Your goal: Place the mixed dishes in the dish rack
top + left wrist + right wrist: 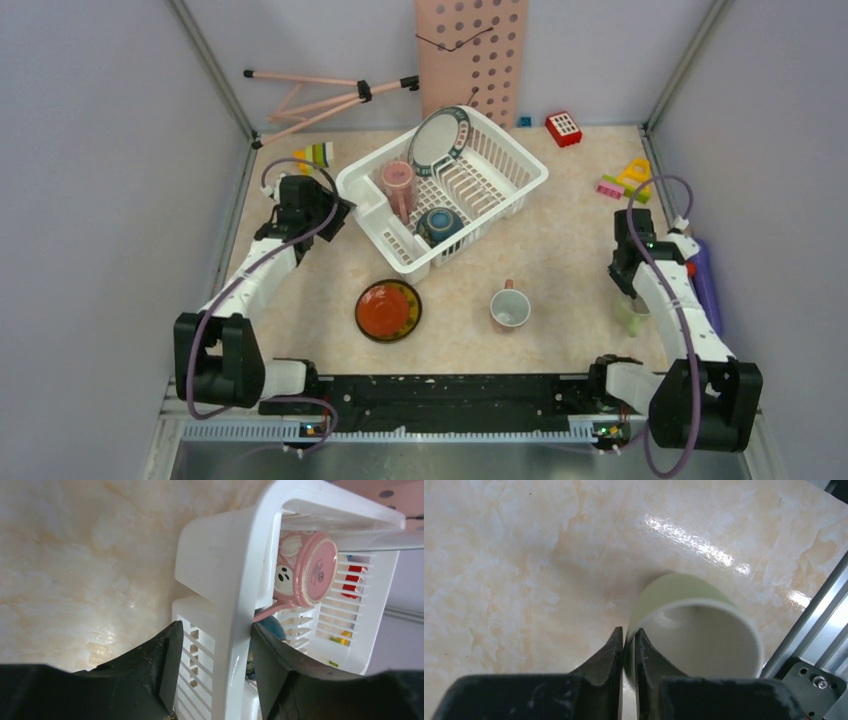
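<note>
The white dish rack (482, 226) stands at the back centre. It holds a teal-rimmed plate (438, 138) upright, a pink cup (398, 182) and a blue bowl (438, 224). My left gripper (335, 215) is at the rack's left corner. In the left wrist view its open jaws (212, 632) straddle the rack wall (220, 570), with the pink cup (307, 570) just beyond. A red saucer (388, 310) and a white cup (510, 308) sit on the table in front. At the right edge my right gripper (626, 637) is shut on the wall of the pale-green cup (704, 635), one finger inside and one outside.
A pink perforated board (470, 55) and a folded tripod (320, 95) lean at the back. Toy blocks lie by the back edge: red (563, 128), yellow and pink (628, 178), striped (315, 155). A purple tube (705, 280) lies along the right wall beside my right arm.
</note>
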Motion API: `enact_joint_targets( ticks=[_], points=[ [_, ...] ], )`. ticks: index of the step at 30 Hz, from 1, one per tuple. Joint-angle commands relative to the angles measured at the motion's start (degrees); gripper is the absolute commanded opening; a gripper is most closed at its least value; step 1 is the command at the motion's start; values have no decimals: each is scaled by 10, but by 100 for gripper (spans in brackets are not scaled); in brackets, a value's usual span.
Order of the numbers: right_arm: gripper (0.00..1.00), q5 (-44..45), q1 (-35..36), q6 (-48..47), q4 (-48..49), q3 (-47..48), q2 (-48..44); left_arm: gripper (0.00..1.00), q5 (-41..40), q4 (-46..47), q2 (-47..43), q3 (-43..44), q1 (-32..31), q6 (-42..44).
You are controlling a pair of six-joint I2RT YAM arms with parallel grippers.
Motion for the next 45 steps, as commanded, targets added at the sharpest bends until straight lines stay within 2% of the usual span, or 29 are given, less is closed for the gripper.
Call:
enact_joint_targets(
  ticks=[1, 6, 9, 12, 15, 19, 20, 21, 25, 27, 29, 32, 35, 39, 45],
  points=[
    [0, -1, -6, 6, 36, 7, -26, 63, -77, 21, -44, -21, 8, 5],
    [0, -19, -6, -14, 9, 50, -44, 73, -86, 24, -71, -23, -1, 10],
    [0, -76, -6, -43, 22, 82, -68, 75, -55, 42, -86, -20, -4, 64],
    [0, -182, -6, -81, 63, 112, -94, 78, 22, 71, -107, -20, -6, 130],
    [0, -311, -6, -108, 112, 143, -116, 80, 100, 126, -124, -35, -6, 159],
    [0, -430, -6, -105, 176, 170, -145, 81, 246, 204, -126, -42, -11, 140],
    [0, -456, -6, -98, 202, 169, -153, 88, 273, 222, -125, -40, -16, 134],
    [0, -481, -6, -82, 237, 165, -160, 93, 288, 230, -127, -37, -25, 129],
    [0, -602, -6, 17, 413, 107, -175, 96, 299, 248, -142, -27, -79, 109],
    [0, -666, -6, 103, 576, 53, -170, 97, 305, 282, -145, -29, -105, 78],
    [0, -701, -6, 207, 743, -3, -151, 94, 321, 362, -141, -38, -120, 33],
    [0, -728, -4, 313, 889, -37, -112, 92, 346, 446, -128, -42, -132, 6],
    [0, -742, 9, 356, 918, -26, -89, 94, 366, 478, -106, -22, -142, 16],
    [0, -744, 33, 364, 879, 4, -80, 97, 350, 468, -59, 21, -173, 51],
    [0, -768, 70, 404, 895, 31, -55, 98, 365, 511, 3, 52, -205, 48]
  ],
)
